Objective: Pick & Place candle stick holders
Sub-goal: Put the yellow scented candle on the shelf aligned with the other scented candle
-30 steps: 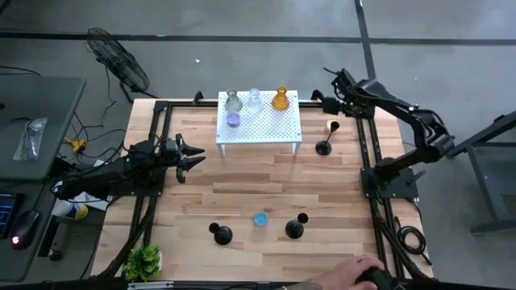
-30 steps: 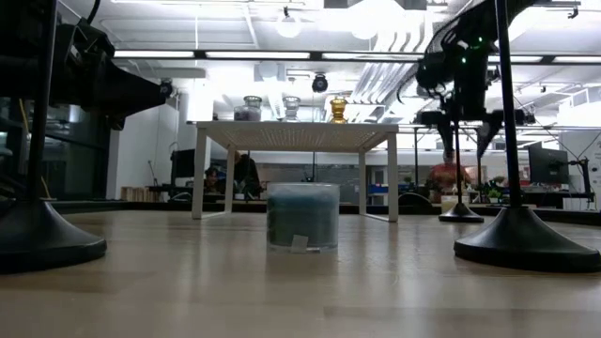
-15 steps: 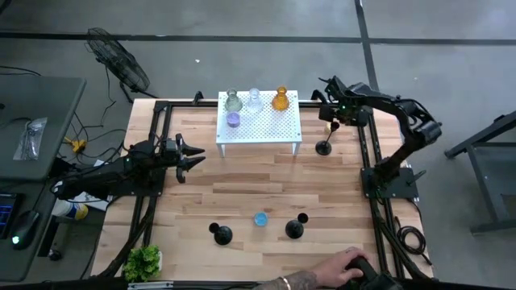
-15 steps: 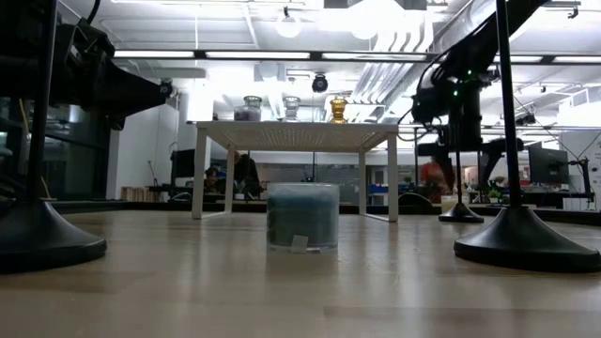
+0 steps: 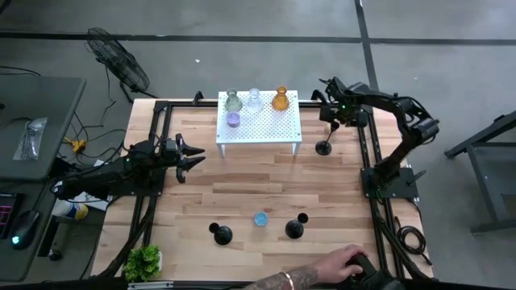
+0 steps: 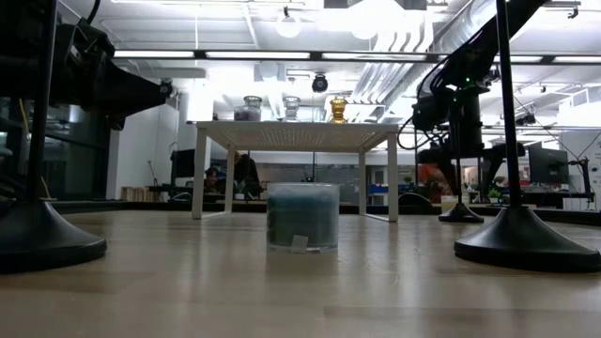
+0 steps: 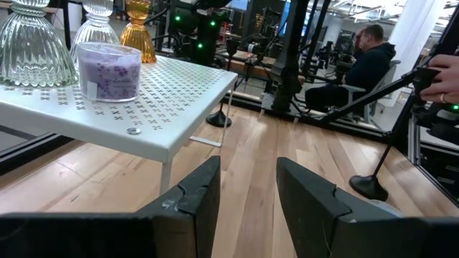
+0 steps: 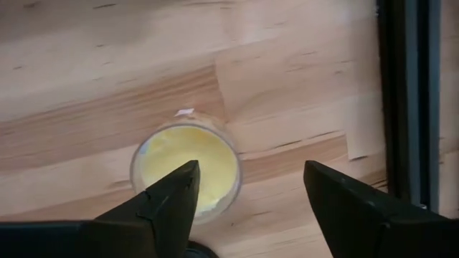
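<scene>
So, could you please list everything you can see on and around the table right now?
Black candle stick holders: three; one right of the stand, two near the front edge.
Glass cups on stand: four; greenish, clear, amber, purple.
Blue cup: one, between the front holders.
Yellow cup: one, on the table under the right gripper.
White perforated stand: one, table's far middle.
Green plant: one, front left corner.
Fan: one, on the floor.
Person's hand: front edge.
Left gripper: open, waiting at left.
Right gripper: open, over the yellow cup.
</scene>
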Tool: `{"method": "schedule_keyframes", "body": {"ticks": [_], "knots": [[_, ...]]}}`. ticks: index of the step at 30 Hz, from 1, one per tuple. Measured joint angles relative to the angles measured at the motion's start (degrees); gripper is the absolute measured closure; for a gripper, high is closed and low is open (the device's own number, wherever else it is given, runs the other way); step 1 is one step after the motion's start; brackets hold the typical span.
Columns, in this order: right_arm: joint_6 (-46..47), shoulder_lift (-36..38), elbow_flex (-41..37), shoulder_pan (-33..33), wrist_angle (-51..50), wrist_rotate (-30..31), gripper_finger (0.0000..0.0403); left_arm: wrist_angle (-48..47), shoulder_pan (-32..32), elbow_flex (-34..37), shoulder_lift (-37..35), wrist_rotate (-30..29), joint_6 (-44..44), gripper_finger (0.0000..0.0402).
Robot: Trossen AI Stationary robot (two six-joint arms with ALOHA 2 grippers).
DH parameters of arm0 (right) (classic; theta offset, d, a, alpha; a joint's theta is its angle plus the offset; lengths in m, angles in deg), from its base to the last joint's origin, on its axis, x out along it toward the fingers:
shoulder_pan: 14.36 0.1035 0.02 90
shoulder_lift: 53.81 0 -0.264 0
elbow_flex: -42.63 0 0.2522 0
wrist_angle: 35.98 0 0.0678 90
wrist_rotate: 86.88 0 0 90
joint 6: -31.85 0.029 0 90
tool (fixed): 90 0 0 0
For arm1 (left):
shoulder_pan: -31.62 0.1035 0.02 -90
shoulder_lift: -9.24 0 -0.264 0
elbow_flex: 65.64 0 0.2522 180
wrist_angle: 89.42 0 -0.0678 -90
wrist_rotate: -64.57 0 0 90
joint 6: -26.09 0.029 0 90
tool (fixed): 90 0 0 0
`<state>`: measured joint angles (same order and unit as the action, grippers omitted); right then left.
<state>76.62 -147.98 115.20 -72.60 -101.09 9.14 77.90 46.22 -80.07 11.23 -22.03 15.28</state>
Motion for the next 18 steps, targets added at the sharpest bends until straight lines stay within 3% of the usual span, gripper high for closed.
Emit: {"method": "schedule_keyframes", "body": {"ticks": [18], "knots": [[-0.48,-0.02,-2.03,-0.41,1.44,-0.26,0.0262,-0.01,0.00,0.00,0.00,0.00,0.00,0.0268]]}}
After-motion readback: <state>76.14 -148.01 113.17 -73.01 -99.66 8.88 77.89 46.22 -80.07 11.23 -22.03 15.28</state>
